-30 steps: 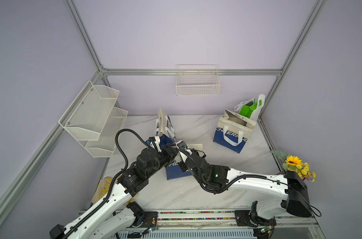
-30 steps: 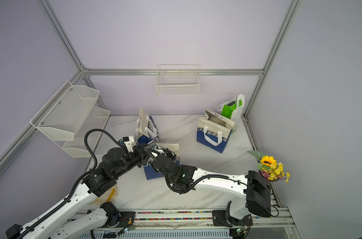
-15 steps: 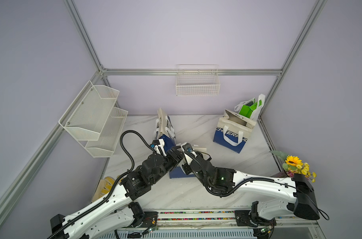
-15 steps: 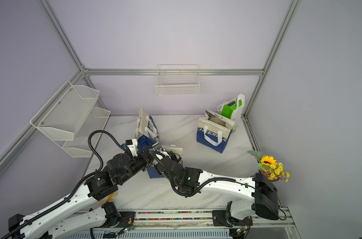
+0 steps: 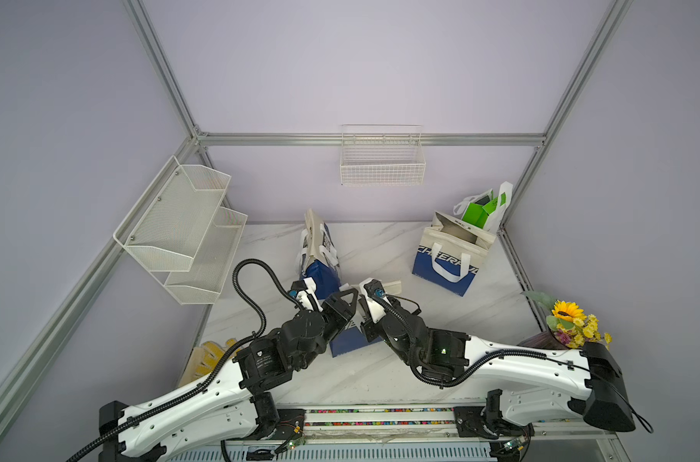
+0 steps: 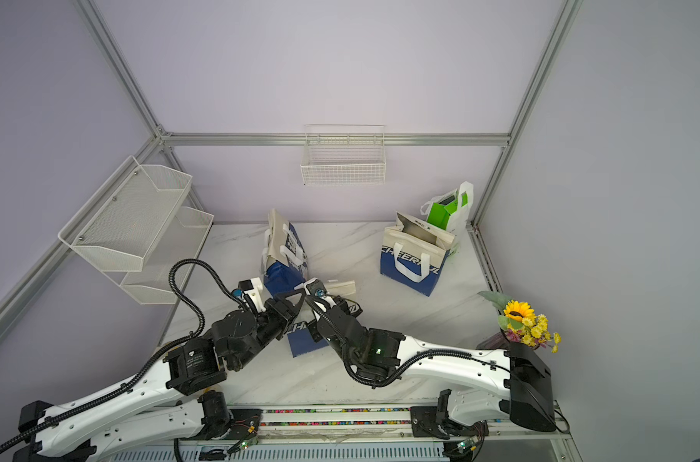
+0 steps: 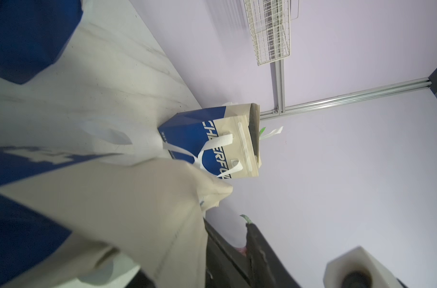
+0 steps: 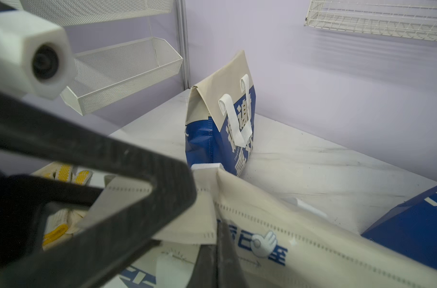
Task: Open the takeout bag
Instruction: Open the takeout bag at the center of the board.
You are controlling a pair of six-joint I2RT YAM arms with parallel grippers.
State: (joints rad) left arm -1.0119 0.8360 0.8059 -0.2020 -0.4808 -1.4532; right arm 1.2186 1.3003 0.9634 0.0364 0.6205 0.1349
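At desk centre, between the two arms: found the blue-and-beige nonwoven takeout bag (image 5: 342,346) standing upright on the white marble-look desk (image 5: 380,248), blue base down, beige mouth end up. Noted the right pincer (image 8: 216,251) clenched, apparently on the bag's beige top edge. Noted the left pincer (image 5: 352,300) close against the same flap, its black triangular finger (image 8: 137,164) overlapping the fabric; cannot tell whether grasping or released, too blurred and crowded. Saw no parting of the mouth yet. Judged step: securing the two lips of the mouth, one per pincer. Next move probably calls for a sure left grip on the facing lip alone, then a gentle pull apart, without dragging the bag or straining the seam. Also logged an upright closed blue-and-beige bag (image 5: 318,256) just behind and an open blue-and-beige bag (image 5: 448,260) well off toward the right arm's side; neither touched.
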